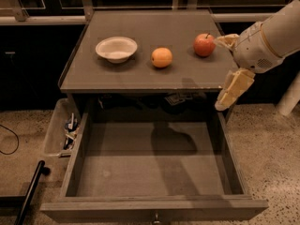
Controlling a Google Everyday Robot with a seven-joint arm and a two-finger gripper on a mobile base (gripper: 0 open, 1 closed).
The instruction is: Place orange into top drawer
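The orange (161,57) sits on the grey tabletop (140,74), between a white bowl and a red apple. The top drawer (154,204) is pulled out below the tabletop; its flat bottom is bare, with a small knob on the front. My gripper (229,65) is at the right edge of the table, right of the orange and beside the apple. It is open and empty: one cream finger (234,89) hangs over the drawer's right wall, the other (225,40) is up next to the apple.
A white bowl (116,48) stands left of the orange. A red apple (204,44) with a stem stands to its right. A clear plastic bin (61,130) with small items sits on the floor to the left of the drawer. A black bar (30,191) lies at the lower left.
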